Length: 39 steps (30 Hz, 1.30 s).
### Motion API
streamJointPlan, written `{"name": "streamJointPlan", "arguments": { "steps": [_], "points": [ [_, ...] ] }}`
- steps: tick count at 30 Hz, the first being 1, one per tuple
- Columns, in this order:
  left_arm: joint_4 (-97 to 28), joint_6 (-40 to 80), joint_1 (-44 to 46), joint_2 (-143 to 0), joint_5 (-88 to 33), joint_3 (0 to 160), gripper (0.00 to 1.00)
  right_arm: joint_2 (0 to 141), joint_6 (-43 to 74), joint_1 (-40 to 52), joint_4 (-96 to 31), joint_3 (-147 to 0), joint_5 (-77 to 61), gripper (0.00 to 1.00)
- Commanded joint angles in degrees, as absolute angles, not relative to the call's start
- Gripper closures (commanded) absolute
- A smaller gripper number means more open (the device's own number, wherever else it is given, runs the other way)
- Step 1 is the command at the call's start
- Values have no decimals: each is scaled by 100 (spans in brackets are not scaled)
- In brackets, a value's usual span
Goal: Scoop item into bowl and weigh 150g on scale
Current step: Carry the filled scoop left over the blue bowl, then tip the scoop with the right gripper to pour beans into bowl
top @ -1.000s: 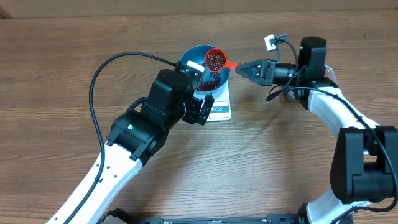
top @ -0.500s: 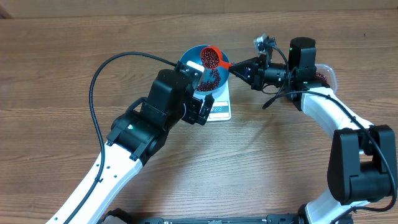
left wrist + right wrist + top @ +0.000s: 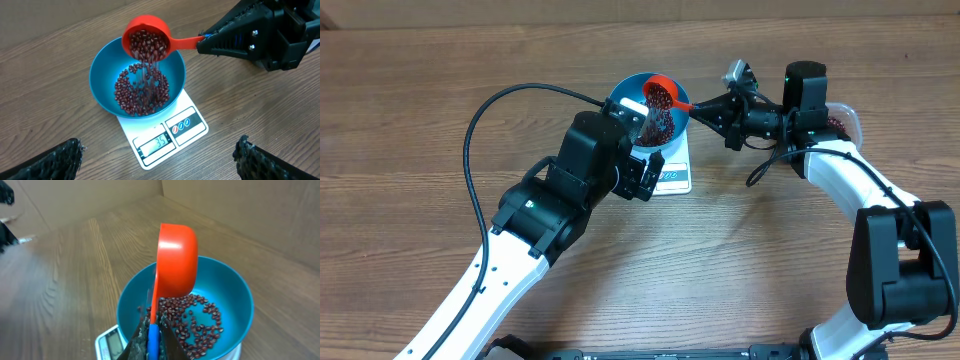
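**Beans tumbling into the bowl**

Loose beans (image 3: 142,92), likely light and bouncy, spill from the tilted red scoop (image 3: 147,40) just beyond the right fingers (image 3: 225,42), which pinch its stiff handle, the sensible hold. They heap in the blue bowl (image 3: 100,75) on the scale (image 3: 172,137). Left fingers (image 3: 60,160) are spread wide and empty.

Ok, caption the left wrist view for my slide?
Red scoop pours beans into the blue bowl on the scale.

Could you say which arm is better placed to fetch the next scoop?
Likely right: the right tool is shut on the red scoop, over the blue bowl on the scale. The left tool hangs open and empty.
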State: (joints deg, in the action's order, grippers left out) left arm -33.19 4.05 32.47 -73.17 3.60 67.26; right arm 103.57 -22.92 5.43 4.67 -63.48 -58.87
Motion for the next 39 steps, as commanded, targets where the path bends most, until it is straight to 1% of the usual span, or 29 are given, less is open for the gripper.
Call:
{"name": "streamJointPlan", "arguments": {
  "steps": [1,6,19,32,39],
  "points": [
    [-3315,340,3221,-7349,294,6873,0,10363,-2906,552,484,-6375,-5701,96],
    [-3315,340,3221,-7349,294,6873,0,10363,-2934,552,489,-6375,-5306,96],
    [-3315,340,3221,-7352,294,6873,0,10363,-4554,552,530,-6375,-5253,96],
    [-3315,340,3221,-7352,294,6873,1,10363,-4552,541,1081,-6377,-5251,96],
    [-3315,340,3221,-7349,294,6873,1,10359,-4552,539,1107,-6377,-5249,96]
  ]
}}
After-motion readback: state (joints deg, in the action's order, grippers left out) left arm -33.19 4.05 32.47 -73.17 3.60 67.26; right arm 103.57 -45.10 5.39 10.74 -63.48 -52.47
